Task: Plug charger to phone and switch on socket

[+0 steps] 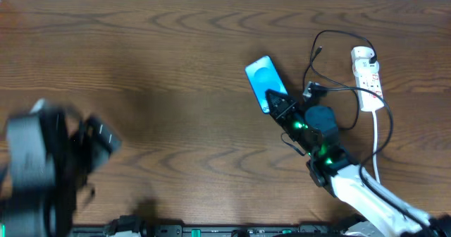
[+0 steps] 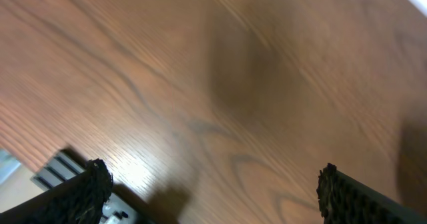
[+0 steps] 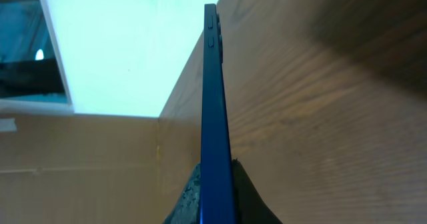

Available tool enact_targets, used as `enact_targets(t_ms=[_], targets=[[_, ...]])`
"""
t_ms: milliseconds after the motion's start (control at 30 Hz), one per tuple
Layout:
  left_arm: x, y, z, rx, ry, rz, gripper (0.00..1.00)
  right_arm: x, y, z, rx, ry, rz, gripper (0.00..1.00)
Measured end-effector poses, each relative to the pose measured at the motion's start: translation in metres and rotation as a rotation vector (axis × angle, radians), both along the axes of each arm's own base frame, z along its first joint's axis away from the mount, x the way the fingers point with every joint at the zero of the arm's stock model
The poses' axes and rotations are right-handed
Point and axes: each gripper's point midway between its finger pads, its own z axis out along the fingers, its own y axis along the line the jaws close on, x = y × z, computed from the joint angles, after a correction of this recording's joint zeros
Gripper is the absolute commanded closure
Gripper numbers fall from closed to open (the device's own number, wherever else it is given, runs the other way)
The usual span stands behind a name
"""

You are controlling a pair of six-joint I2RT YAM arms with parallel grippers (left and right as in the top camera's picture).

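The phone with its cyan-and-white screen sits right of the table's middle. My right gripper is shut on its near end. In the right wrist view the phone shows edge-on as a thin blue strip between the fingers. The black charger cable loops between the phone and the white socket strip at the right; its connector tip lies loose on the table. My left gripper is open and empty over bare wood; in the overhead view it is a blur at the far left.
The socket's white cord runs toward the front edge beside my right arm. A metal rail shows at the table's front edge in the left wrist view.
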Motion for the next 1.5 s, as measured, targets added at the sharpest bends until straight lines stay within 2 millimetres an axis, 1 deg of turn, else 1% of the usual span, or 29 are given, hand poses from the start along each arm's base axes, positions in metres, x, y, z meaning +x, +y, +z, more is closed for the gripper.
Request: enact_targets(t_ms=[33,100,133,167,200,233,267,333,367,400,500,533,567,633,667,700,733,767,800,900,933,1000,1100,1167,1233,1333,1400,1467,1500], targets=[[-0.015,0.002,0.004,0.020,-0.052,0.022,0.01,0.001,0.003,-0.003,0.010,0.007,0.013,0.99],[-0.040,0.005,0.000,0.035,-0.126,0.063,0.01,0.004,0.011,-0.008,0.033,0.002,0.042,0.99],[-0.052,0.006,-0.008,0.030,-0.161,0.095,0.00,0.004,0.014,-0.011,0.037,0.004,0.057,0.99],[-0.060,0.006,-0.021,0.009,-0.187,0.135,0.02,0.005,0.017,-0.014,0.039,0.006,0.069,0.99],[-0.065,0.006,-0.033,-0.025,-0.211,0.181,0.02,0.005,0.019,-0.016,0.044,0.006,0.081,0.99],[-0.061,0.005,-0.046,-0.087,-0.268,0.249,0.02,0.005,0.021,-0.016,0.048,0.001,0.087,0.99],[-0.052,0.004,-0.053,-0.134,-0.318,0.280,0.02,0.005,0.021,-0.016,0.049,-0.001,0.089,0.99],[-0.019,-0.005,-0.063,-0.251,-0.430,0.288,0.02,0.006,0.022,-0.015,0.052,-0.004,0.096,0.99],[-0.007,-0.008,-0.069,-0.290,-0.450,0.284,0.02,0.005,0.023,-0.016,0.053,-0.004,0.099,0.99],[0.021,-0.016,-0.070,-0.356,-0.527,0.246,0.02,0.005,0.023,-0.016,0.053,-0.003,0.102,0.99],[0.071,-0.030,-0.080,-0.490,-0.619,0.185,0.02,0.004,0.024,-0.016,0.055,0.000,0.107,0.99],[0.083,-0.034,-0.090,-0.541,-0.609,0.187,0.02,0.004,0.024,-0.016,0.056,-0.002,0.110,0.99],[0.095,-0.040,-0.107,-0.612,-0.573,0.205,0.02,0.004,0.025,-0.016,0.057,-0.001,0.113,0.99],[0.108,-0.053,-0.150,-0.757,-0.441,0.278,0.02,0.004,0.025,-0.016,0.058,-0.002,0.115,0.99],[0.115,-0.061,-0.164,-0.834,-0.387,0.308,0.02,0.004,0.025,-0.015,0.063,0.001,0.112,0.99],[0.127,-0.071,-0.171,-0.921,-0.348,0.314,0.02,0.004,0.025,-0.015,0.066,0.003,0.109,0.99],[0.140,-0.079,-0.171,-0.986,-0.345,0.292,0.02,0.004,0.025,-0.015,0.073,0.009,0.105,0.99],[0.166,-0.095,-0.159,-1.080,-0.388,0.191,0.02,0.005,0.024,-0.016,0.082,0.018,0.095,0.99],[0.181,-0.107,-0.155,-1.146,-0.392,0.124,0.02,0.005,0.024,-0.016,0.096,0.025,0.089,0.99],[0.201,-0.141,-0.147,-1.307,-0.387,-0.076,0.02,0.006,0.023,-0.017,0.147,0.066,0.063,0.99],[0.203,-0.156,-0.151,-1.369,-0.349,-0.147,0.02,0.006,0.023,-0.017,0.163,0.080,0.058,0.99],[0.200,-0.172,-0.162,-1.435,-0.283,-0.212,0.02,0.005,0.024,-0.017,0.196,0.103,0.051,0.99],[0.183,-0.196,-0.195,-1.515,-0.089,-0.232,0.02,0.004,0.025,-0.016,0.229,0.128,0.048,0.99],[0.172,-0.207,-0.206,-1.549,0.003,-0.248,0.02,0.004,0.025,-0.016,0.242,0.137,0.046,0.99],[0.166,-0.215,-0.198,-1.557,0.000,-0.318,0.02,0.004,0.025,-0.016,0.267,0.157,0.038,0.99],[0.164,-0.226,-0.175,-1.550,-0.078,-0.466,0.02,0.004,0.026,-0.014,0.307,0.177,0.031,0.99],[0.162,-0.231,-0.170,-1.553,-0.088,-0.495,0.02,0.003,0.029,-0.011,0.324,0.177,0.037,0.99],[0.161,-0.237,-0.169,-1.557,-0.085,-0.495,0.02,-0.002,0.037,-0.009,0.338,0.182,0.068,0.99],[0.161,-0.240,-0.169,-1.559,-0.082,-0.489,0.02,-0.008,0.046,-0.007,0.344,0.188,0.102,0.99]])
